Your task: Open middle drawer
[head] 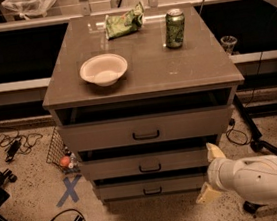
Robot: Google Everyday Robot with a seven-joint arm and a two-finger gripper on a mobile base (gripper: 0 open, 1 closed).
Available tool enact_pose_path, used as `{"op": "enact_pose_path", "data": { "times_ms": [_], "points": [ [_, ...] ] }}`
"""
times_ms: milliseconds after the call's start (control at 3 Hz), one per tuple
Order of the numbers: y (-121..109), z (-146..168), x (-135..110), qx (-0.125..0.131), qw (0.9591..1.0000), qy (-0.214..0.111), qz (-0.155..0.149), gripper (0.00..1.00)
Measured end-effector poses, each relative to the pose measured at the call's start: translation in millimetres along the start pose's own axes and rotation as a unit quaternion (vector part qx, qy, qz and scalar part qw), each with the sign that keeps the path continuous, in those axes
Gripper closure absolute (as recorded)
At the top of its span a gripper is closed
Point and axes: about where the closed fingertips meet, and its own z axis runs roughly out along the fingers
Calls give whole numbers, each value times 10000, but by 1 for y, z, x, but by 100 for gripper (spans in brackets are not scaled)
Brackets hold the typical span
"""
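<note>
The middle drawer is the second of three grey-brown drawers in the cabinet, with a low front and a small black centre handle. Its front stands out a little less than the top drawer's. My gripper is at the lower right of the cabinet, beside the right ends of the middle and bottom drawers. Its two cream fingertips are spread apart and hold nothing. It is well right of the handle and touches no drawer that I can see.
The top drawer is pulled out slightly; the bottom drawer sits below. On the cabinet top are a white bowl, a green can and a green chip bag. Cables and a blue floor cross lie at left; a stand base is at right.
</note>
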Motion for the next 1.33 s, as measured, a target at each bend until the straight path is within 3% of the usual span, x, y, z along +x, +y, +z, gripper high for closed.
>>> {"op": "enact_pose_path", "data": {
  "times_ms": [333,667,1000,1333],
  "points": [
    [6,23,-6,-85,9999,-140,-4,0],
    [21,74,-24,-247,9981,-555,56,0],
    [27,103,-35,-328,9963,-792,52,0],
    [15,128,-40,-353,9959,-827,-115,0]
  ]
}}
